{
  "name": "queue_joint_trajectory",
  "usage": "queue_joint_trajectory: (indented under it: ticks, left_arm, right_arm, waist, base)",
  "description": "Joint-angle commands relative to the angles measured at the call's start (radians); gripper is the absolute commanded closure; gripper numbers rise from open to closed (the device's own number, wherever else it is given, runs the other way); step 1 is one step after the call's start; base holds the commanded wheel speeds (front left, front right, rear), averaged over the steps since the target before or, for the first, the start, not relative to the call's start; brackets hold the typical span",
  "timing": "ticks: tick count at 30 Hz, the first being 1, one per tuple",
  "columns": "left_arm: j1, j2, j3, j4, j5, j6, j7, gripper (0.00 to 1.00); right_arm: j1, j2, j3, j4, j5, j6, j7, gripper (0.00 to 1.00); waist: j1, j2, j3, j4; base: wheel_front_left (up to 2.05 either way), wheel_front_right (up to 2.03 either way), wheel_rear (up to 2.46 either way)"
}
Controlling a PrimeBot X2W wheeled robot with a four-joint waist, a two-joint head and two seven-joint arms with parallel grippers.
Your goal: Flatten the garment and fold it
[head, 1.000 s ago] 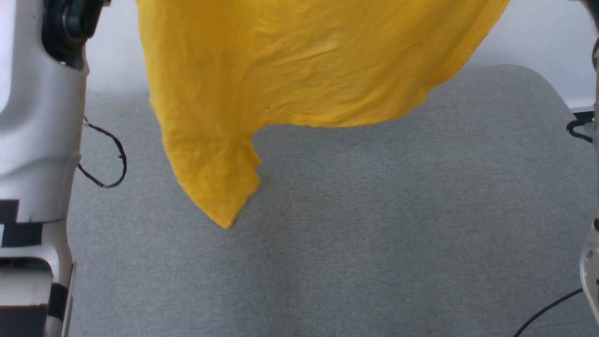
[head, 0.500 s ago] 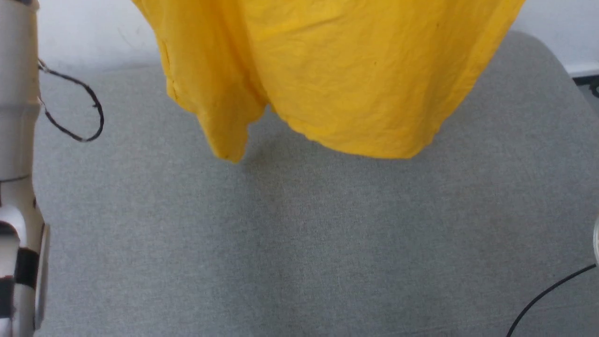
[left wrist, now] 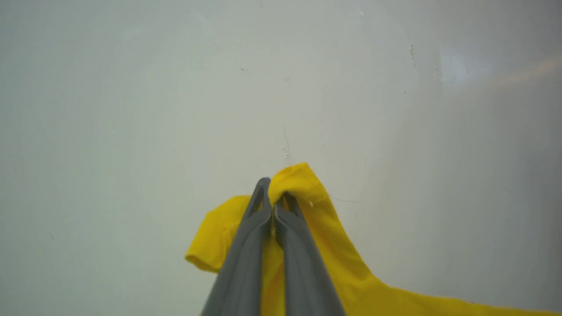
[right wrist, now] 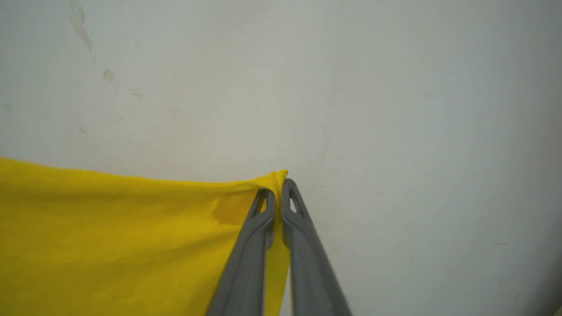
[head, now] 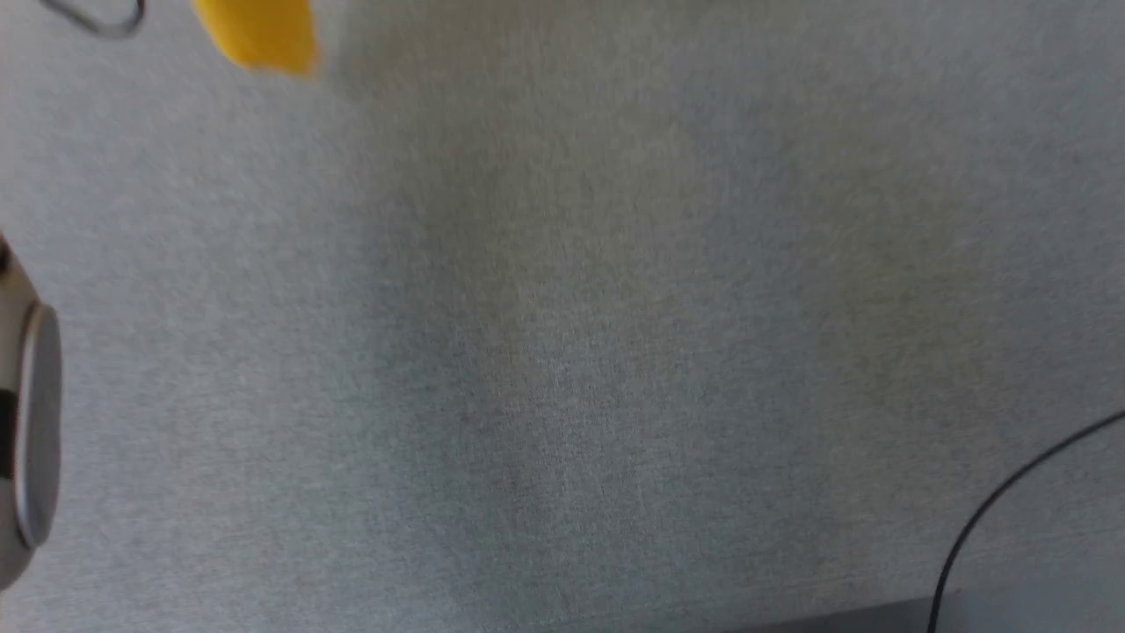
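Note:
The garment is a mustard-yellow T-shirt held up in the air by both grippers. In the left wrist view my left gripper (left wrist: 273,196) is shut on a bunched corner of the garment (left wrist: 325,245), which trails down to the right. In the right wrist view my right gripper (right wrist: 277,189) is shut on another corner, and the garment (right wrist: 109,237) spreads taut to the left. Both face a pale wall. In the head view just a small yellow tip of the garment (head: 261,35) hangs at the top left above the grey table (head: 562,352).
A pale part of my left arm (head: 26,440) shows at the head view's left edge. A thin black cable (head: 993,510) curves across the table's lower right corner, and another cable loop (head: 105,19) sits at the top left. The table's near edge (head: 835,611) runs along the bottom.
The garment is now almost out of the head view, leaving only a small tip at the top left. The whole picture has shifted too, so the camera has moved.

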Motion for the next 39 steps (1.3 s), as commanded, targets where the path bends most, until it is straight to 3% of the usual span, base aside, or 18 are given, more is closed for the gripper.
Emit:
queue_joint_trajectory:
  ticks: [1, 10, 22, 31, 39]
  left_arm:
    - [-0.018, -0.003, 0.005, 0.006, 0.005, -0.005, -0.024, 1.00]
    - [-0.166, 0.010, 0.031, 0.066, 0.014, -0.047, -0.185, 1.00]
    - [-0.195, 0.019, 0.050, 0.067, 0.032, -0.109, -0.234, 1.00]
    - [-0.097, 0.009, 0.158, -0.007, 0.014, -0.131, -0.236, 1.00]
    - [0.070, 0.005, 0.164, -0.008, -0.046, -0.173, -0.175, 1.00]
  right_arm:
    - [-0.021, 0.009, -0.010, 0.012, -0.015, -0.001, -0.024, 1.00]
    - [-0.169, 0.026, -0.079, 0.073, -0.116, -0.001, -0.149, 1.00]
    - [-0.243, -0.005, -0.128, 0.072, -0.255, -0.001, -0.256, 1.00]
    - [-0.208, -0.028, -0.098, 0.097, -0.286, -0.001, -0.333, 1.00]
    - [-0.087, -0.054, 0.015, 0.127, -0.166, -0.001, -0.367, 1.00]
  waist:
    - [-0.0003, 0.0000, 0.133, -0.014]
    - [-0.0003, 0.0000, 0.276, -0.005]
    - [-0.0003, 0.0000, 0.488, 0.037]
    - [-0.0003, 0.0000, 0.516, 0.065]
    - [-0.0003, 0.0000, 0.447, 0.090]
  base:
    - [0.00, 0.00, 0.00]
    - [0.00, 0.00, 0.00]
    - [0.00, 0.00, 0.00]
    - [0.00, 0.00, 0.00]
    - [0.00, 0.00, 0.00]
